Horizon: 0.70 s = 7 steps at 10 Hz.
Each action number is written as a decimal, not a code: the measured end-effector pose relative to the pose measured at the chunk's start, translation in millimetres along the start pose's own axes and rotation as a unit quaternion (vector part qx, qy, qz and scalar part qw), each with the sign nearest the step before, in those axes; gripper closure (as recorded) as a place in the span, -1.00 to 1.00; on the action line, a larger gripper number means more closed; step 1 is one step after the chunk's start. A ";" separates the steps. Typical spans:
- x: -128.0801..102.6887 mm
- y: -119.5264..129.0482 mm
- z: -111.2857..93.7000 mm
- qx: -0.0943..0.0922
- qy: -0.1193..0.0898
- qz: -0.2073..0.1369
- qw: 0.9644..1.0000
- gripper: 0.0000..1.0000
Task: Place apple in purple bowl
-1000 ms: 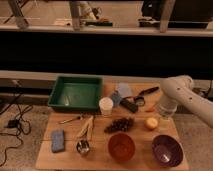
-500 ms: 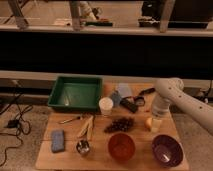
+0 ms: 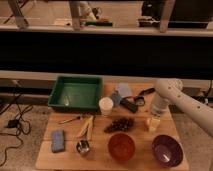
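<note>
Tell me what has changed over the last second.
The gripper moved left and down onto the apple. It now sits open right over the apple and partly hides it. The apple has not moved or been lifted. The purple bowl, orange bowl, grapes, cup and tray stayed put.

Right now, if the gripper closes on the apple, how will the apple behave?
The apple is small and round, so a nudge would probably roll it across the table. Its skin looks smooth, so it may slip unless squeezed centrally. The gripper hangs open just above it, so a centred grip seems possible.
</note>
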<state>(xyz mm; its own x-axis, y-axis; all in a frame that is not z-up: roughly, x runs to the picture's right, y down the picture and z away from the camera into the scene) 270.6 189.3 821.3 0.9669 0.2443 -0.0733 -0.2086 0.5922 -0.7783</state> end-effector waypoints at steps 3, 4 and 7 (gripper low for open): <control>0.6 -4.0 8.1 -0.001 -0.004 -0.003 1.000 -0.54; 4.0 -7.1 12.0 -0.001 -0.006 -0.004 1.000 -0.54; 10.4 -11.5 14.7 -0.001 -0.008 -0.004 1.000 -0.17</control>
<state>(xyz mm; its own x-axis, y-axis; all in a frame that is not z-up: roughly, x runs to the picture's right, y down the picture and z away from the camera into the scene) 280.9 196.4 838.6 0.9663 0.2511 -0.0577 -0.2004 0.5922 -0.7805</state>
